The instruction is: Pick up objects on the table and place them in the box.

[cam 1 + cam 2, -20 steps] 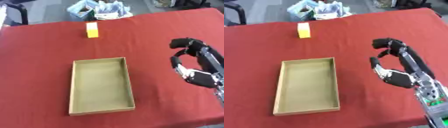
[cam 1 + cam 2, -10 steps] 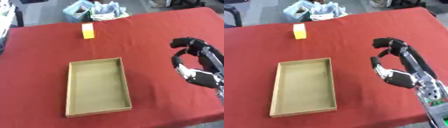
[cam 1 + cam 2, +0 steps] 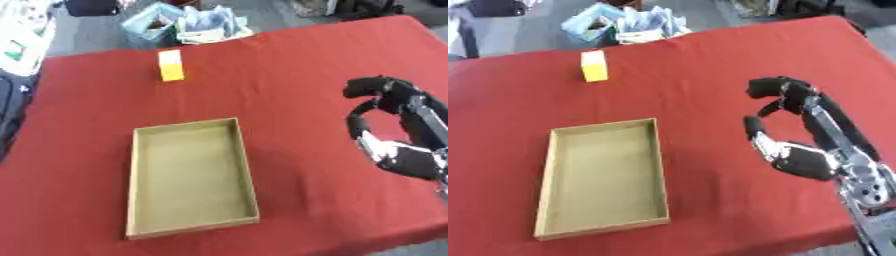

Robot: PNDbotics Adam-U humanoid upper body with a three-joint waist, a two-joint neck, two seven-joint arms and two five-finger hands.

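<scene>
Across the whole view lay the red table (image 3: pixel 289 75), its far edge running askew from the left up toward the far right corner. Set against the earlier pictures, the entire scene had slid and tilted a little; box and block kept their spacing from one another, so I judged the head had moved, not the things. For the task that meant nothing had advanced: no object lifted, none delivered.

Near centre-left sat the cardboard box (image 3: pixel 248 190), long and shallow, open side up and empty, its long axis running near to far.

At right hovered the right hand (image 3: pixel 802 160), palm toward the box, fingers curled over at the tips and thumb arched beneath them, clasping nothing. Its pose matched the earlier pictures; it had stayed well apart from both box and block. The left hand showed only in part, at the upper left.

Far and left stood the small block (image 3: pixel 171 65), pale on its upper part and yellow-orange below, well beyond the box's far end and close to the table's far edge. Just past that edge lay a heap of light blue and white clutter (image 3: pixel 188 22), off the cloth.

Room for moving: bare cloth ran from the hand across to the block, with nothing between. A reach from the right would pass beyond the box's far rim. The block's closeness to the far edge, I judged, was the risk; a nudge could send it off.
</scene>
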